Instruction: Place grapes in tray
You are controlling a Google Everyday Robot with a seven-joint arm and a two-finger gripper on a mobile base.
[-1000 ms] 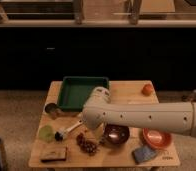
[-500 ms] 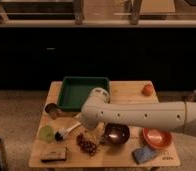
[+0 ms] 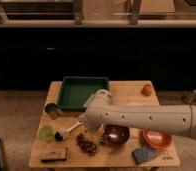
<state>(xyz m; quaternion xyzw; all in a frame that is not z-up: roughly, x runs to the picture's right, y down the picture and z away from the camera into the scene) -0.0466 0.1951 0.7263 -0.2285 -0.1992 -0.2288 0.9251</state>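
The grapes (image 3: 87, 145), a small dark red-brown bunch, lie on the wooden table (image 3: 131, 97) near its front edge, left of a dark maroon bowl (image 3: 116, 134). The dark green tray (image 3: 82, 91) stands empty at the back left of the table. My white arm reaches in from the right. Its end, with the gripper (image 3: 92, 131), hangs just above and behind the grapes, in front of the tray. The arm hides most of the gripper.
A metal can (image 3: 52, 110), a light green round thing (image 3: 46, 133), a white-handled brush (image 3: 68, 130) and a brown block (image 3: 53, 154) are on the left. An orange-red bowl (image 3: 156, 138), a blue cloth (image 3: 143, 154) and an orange (image 3: 147, 89) are on the right.
The end of my arm has dipped slightly toward the grapes. The grapes and the other things have not moved.
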